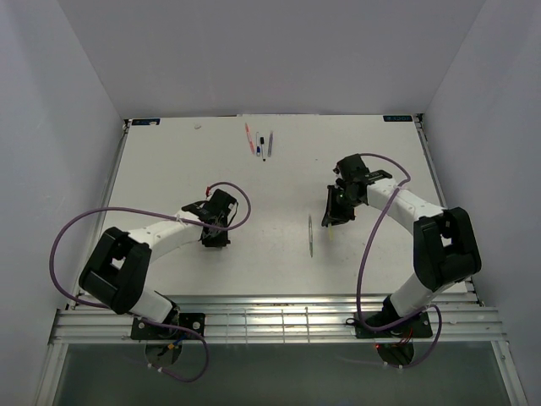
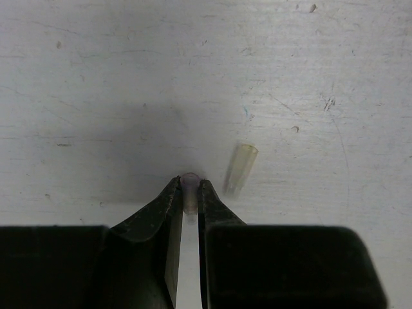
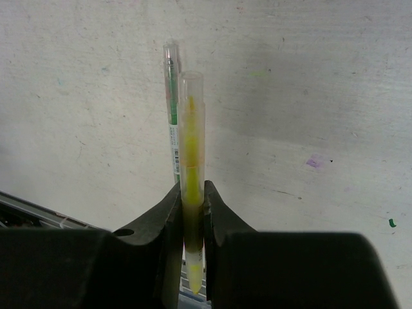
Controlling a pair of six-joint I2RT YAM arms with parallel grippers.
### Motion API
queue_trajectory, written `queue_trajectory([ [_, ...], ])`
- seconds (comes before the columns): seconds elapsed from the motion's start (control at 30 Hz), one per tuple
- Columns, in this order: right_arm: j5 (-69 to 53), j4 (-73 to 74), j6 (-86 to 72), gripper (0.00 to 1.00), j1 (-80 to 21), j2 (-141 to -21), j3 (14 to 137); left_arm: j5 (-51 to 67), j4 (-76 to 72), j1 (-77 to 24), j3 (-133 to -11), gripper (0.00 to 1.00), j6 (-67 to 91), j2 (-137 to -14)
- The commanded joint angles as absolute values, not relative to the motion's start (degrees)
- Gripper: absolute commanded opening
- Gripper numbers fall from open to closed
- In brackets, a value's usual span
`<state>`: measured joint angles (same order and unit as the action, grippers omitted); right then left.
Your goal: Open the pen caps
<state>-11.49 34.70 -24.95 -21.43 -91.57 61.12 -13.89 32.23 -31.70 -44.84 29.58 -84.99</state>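
Nearby, loose cap (image 2: 241,168) beside left pincer (image 2: 188,185).

**One pen cap gripped, another lying free**

A short pinkish cap (image 2: 189,181), pale and rounded at its tip, is clamped between the fingertips of the left pincer (image 2: 189,192). Only its far end shows, pointing to 12 o'clock in the left wrist view. Just beside it, at about 2 o'clock and not touching, a yellowish cap (image 2: 241,168) lies flat on the white table (image 2: 96,77). It is a translucent tube, slightly blurred, its long axis leaning toward 1 o'clock.
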Motion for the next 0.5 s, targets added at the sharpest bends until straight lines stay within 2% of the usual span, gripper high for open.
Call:
queue_trajectory([
  [0.0, -12.13, 32.7, -23.91, 0.08, -21.27, -92.46, 60.47, -11.34, 30.94, -31.55, -44.12, 0.02, 31.29, -84.9],
  [0.1, -12.39, 32.34, -24.08, 0.08, -21.36, -93.42, 60.21, -10.46, 30.5, -31.55, -43.95, 0.05, 31.64, -85.43],
  [0.27, -13.01, 31.73, -24.17, 0.08, -21.27, -94.31, 60.03, -10.46, 30.5, -31.55, -44.03, 0.17, 32.25, -86.04],
  [0.47, -12.75, 31.64, -23.73, 0.08, -21.36, -94.31, 59.77, -11.51, 31.2, -31.55, -43.51, 0.25, 33.83, -86.92],
])
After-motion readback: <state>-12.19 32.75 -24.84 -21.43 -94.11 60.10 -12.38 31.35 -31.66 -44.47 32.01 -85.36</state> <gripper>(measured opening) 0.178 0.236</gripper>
